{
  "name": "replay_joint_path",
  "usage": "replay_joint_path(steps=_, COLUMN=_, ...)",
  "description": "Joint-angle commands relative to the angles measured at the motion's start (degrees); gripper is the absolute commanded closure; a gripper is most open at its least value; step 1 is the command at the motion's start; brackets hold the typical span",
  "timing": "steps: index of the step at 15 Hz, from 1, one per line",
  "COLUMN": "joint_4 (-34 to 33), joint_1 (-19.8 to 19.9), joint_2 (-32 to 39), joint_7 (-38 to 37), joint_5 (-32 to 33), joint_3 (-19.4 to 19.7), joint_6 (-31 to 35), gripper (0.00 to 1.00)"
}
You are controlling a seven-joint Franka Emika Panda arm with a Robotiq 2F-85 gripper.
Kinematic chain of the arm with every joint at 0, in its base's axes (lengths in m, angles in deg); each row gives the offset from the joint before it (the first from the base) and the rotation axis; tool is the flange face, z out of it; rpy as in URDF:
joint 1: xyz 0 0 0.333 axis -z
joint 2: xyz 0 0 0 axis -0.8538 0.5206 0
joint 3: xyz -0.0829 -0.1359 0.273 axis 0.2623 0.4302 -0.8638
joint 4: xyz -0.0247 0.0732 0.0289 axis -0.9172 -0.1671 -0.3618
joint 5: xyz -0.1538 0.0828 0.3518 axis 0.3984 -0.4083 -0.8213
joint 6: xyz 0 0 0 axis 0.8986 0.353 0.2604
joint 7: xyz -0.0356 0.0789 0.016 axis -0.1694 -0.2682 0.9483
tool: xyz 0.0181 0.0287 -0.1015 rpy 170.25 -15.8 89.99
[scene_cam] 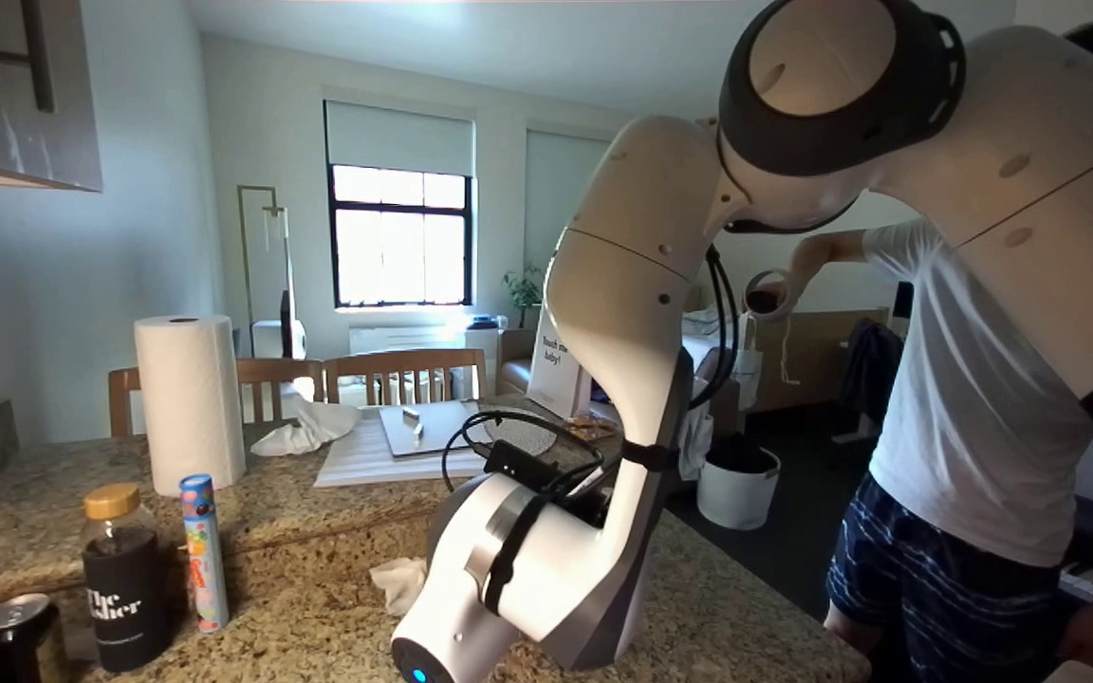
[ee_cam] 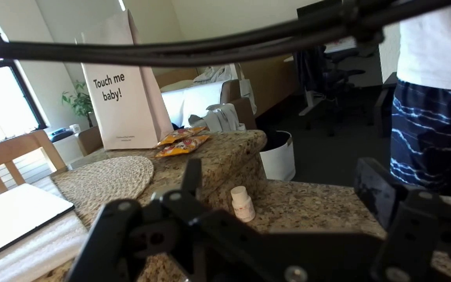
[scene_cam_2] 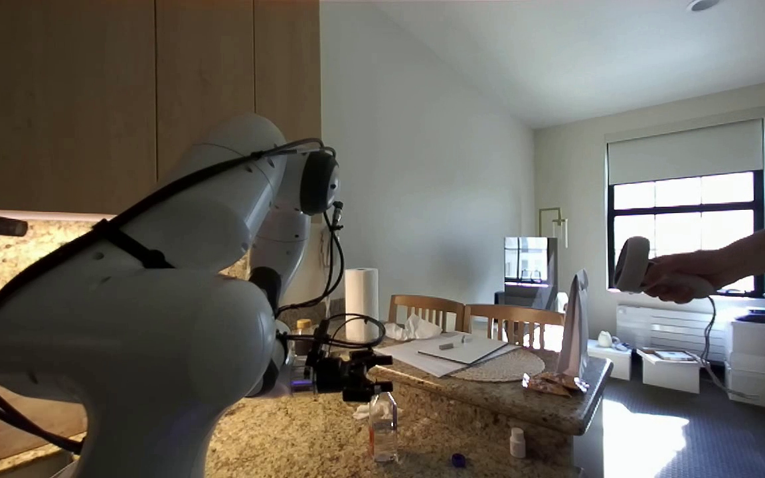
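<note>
My gripper (ee_cam: 284,184) is open with a wide gap and nothing between its fingers. In an exterior view the gripper (scene_cam_2: 384,373) points forward over the counter, and its lower finger overlaps the top of a clear bottle (scene_cam_2: 383,431); I cannot tell whether they touch. A small white bottle (ee_cam: 243,204) stands upright beyond the fingers, near the raised ledge; it also shows in an exterior view (scene_cam_2: 518,443). A blue cap (scene_cam_2: 458,460) lies on the counter between the two bottles. The clear bottle and cap do not show in the wrist view.
The raised granite ledge (ee_cam: 229,156) carries a paper bag (ee_cam: 121,105), orange snack packets (ee_cam: 184,145), a woven mat (ee_cam: 108,180) and a laptop (ee_cam: 18,219). A paper towel roll (scene_cam: 191,408), dark bottle (scene_cam: 124,598), colourful tube (scene_cam: 203,560) and can (scene_cam: 23,640) stand nearby. A person (scene_cam: 983,408) stands beside the counter.
</note>
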Motion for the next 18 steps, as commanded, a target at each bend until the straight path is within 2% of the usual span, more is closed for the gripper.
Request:
replay_joint_path(steps=1, joint_4=-3.24, joint_1=-0.63, joint_2=2.21, joint_7=0.1, joint_5=-0.15, joint_3=-0.26, joint_6=1.21, gripper=0.0)
replay_joint_path(steps=8, joint_4=-10.84, joint_1=-1.41, joint_2=5.96, joint_7=0.91, joint_5=-0.33, joint_3=0.14, joint_6=4.6, gripper=0.0)
replay_joint_path(steps=18, joint_4=-14.45, joint_1=-4.16, joint_2=13.56, joint_7=4.11, joint_5=1.18, joint_3=3.79, joint_6=0.62, gripper=0.0)
